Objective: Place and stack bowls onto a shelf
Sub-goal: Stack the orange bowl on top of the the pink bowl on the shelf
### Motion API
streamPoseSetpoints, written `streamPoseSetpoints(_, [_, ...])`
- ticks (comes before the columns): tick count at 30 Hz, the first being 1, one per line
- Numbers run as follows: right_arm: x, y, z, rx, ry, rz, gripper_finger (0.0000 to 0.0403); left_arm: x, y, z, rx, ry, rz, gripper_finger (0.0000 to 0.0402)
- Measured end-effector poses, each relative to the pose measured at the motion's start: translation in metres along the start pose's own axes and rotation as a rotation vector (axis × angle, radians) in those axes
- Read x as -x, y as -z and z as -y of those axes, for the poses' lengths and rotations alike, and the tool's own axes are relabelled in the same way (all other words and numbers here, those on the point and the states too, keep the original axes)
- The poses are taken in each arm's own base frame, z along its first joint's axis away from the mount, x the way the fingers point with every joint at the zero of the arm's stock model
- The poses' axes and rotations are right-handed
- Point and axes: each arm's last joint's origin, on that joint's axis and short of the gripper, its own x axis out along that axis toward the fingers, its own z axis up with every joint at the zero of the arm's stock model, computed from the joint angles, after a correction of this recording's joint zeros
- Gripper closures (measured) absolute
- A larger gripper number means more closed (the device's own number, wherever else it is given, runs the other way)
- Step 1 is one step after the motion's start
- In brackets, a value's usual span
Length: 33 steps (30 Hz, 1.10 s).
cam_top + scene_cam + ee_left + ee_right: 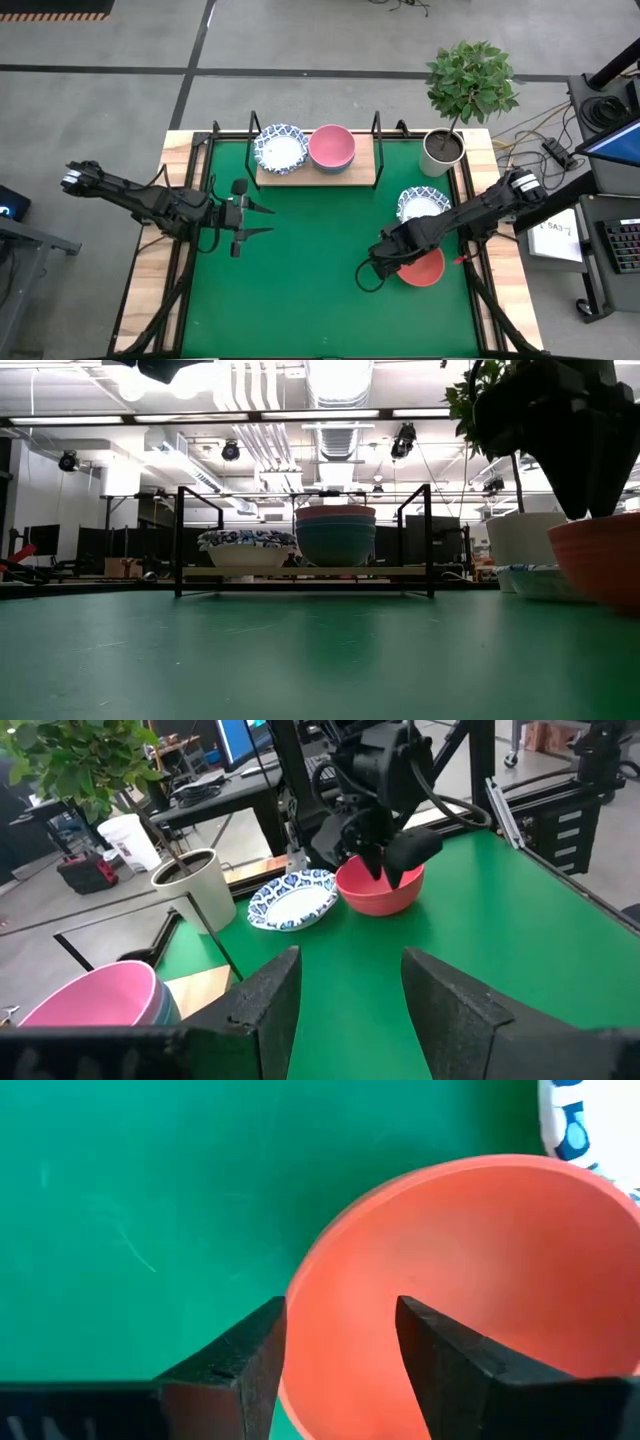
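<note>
**Right gripper straddles the red bowl's rim**

Right gripper [335,1345] sits at the near-left rim of the red bowl [424,268], one finger outside the wall and the other inside the hollow, as the right wrist view shows. Whether the fingers press on the rim or only flank it cannot be told. The bowl rests on the green mat [300,280] at the right side of the counter, just in front of a blue-and-white patterned bowl [424,203], which sits near the white plant pot [441,150].

Left gripper [258,219] waits over the left half of the mat, its fingers [262,1005] spread and holding nothing, pointed toward the middle of the counter and well apart from the right arm.

At the back of the mat stands the shelf [320,176], a light-wood board on a black wire frame. On its left part is a patterned bowl [281,148]. Just beside it, at the middle, is a pink bowl [331,146]; from the low view this pink bowl [336,512] tops a stack, nested in a grey-blue bowl [336,543] beneath it. The right part of the board holds nothing.

A leafy plant [470,80] rises from the pot at the counter's far right corner.
</note>
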Motion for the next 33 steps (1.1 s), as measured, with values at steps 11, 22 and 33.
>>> streamPoseSetpoints(11, [0.005,-0.001,-0.009,-0.011,-0.033,0.021,0.0220,-0.001,0.000,0.000,-0.006,-0.015,-0.004,0.0245])
streamPoseSetpoints(22, [-0.024,-0.006,-0.019,-0.017,0.060,0.002,0.0290,-0.002,0.001,0.000,-0.011,-0.016,-0.010,0.0245])
streamPoseSetpoints(33, [-0.029,-0.012,-0.031,0.061,0.018,-0.124,0.0390,-0.002,0.000,0.000,-0.009,-0.016,-0.007,0.0245])
